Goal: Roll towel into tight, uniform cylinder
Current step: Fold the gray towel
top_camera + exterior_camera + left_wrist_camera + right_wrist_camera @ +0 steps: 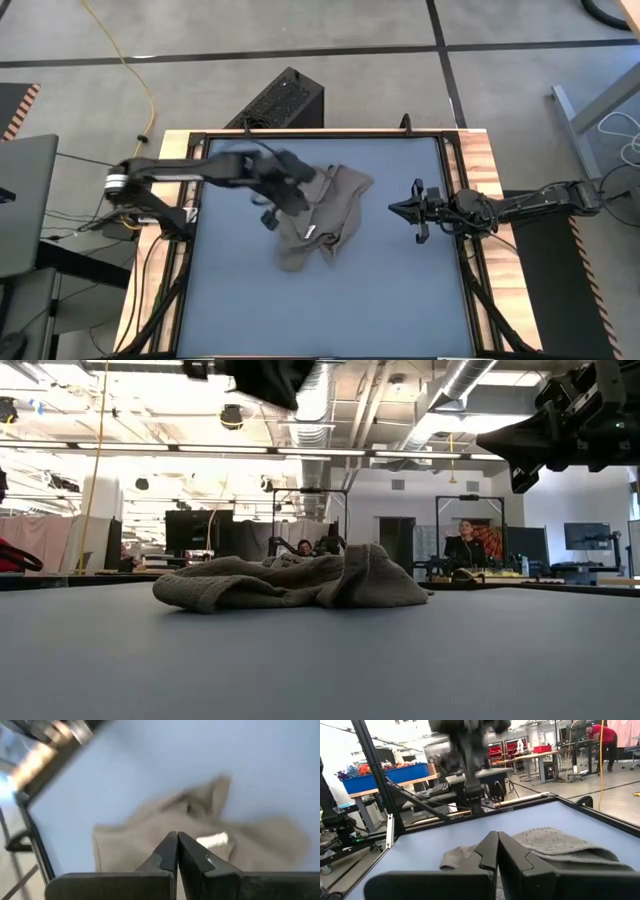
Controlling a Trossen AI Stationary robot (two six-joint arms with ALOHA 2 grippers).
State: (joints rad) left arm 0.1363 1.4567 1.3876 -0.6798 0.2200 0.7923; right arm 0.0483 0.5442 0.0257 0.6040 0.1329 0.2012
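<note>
Towel [325, 215] taupe grey-brown, white tag [310, 232]; tabletop [400, 290] blue-grey; arms dark.

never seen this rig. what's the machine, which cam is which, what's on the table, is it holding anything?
Two dark robot arms stand at a blue-grey table. One picture looks straight down, one looks level across the tabletop, and one comes from each wrist. A crumpled taupe towel with a small white tag lies mid-table, not rolled. The left pincer is above the towel, fingers pressed together with no cloth visibly between them. The right pincer waits shut off the towel's right side, empty. Nothing is held.
</note>
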